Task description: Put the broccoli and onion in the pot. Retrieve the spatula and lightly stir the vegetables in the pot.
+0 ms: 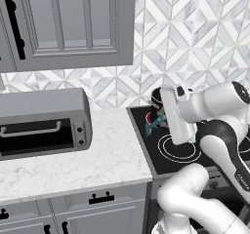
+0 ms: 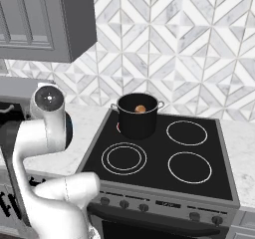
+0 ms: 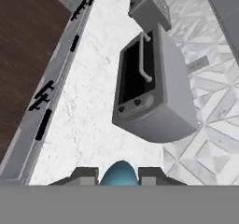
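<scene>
The black pot [image 2: 138,118] stands on the back left burner of the stove. The orange-brown onion [image 2: 140,109] lies inside it. The broccoli is out of view. In the left base view the pot [image 1: 156,97] is mostly hidden behind my arm. My gripper [image 1: 157,117] hangs over the stove's left edge, just in front of the pot, shut on the light-blue spatula [image 1: 153,125]. In the hand view the spatula's rounded blue end [image 3: 119,173] sits between my gripper's [image 3: 119,177] two dark fingertips [image 3: 87,176], over the white marble counter.
A grey toaster oven [image 1: 44,123] [image 3: 149,92] stands on the marble counter [image 1: 112,155] left of the stove. A wall cabinet [image 1: 68,23] hangs above it. The front burners [image 2: 187,167] carry nothing. Drawer fronts with dark handles [image 1: 101,197] run below the counter.
</scene>
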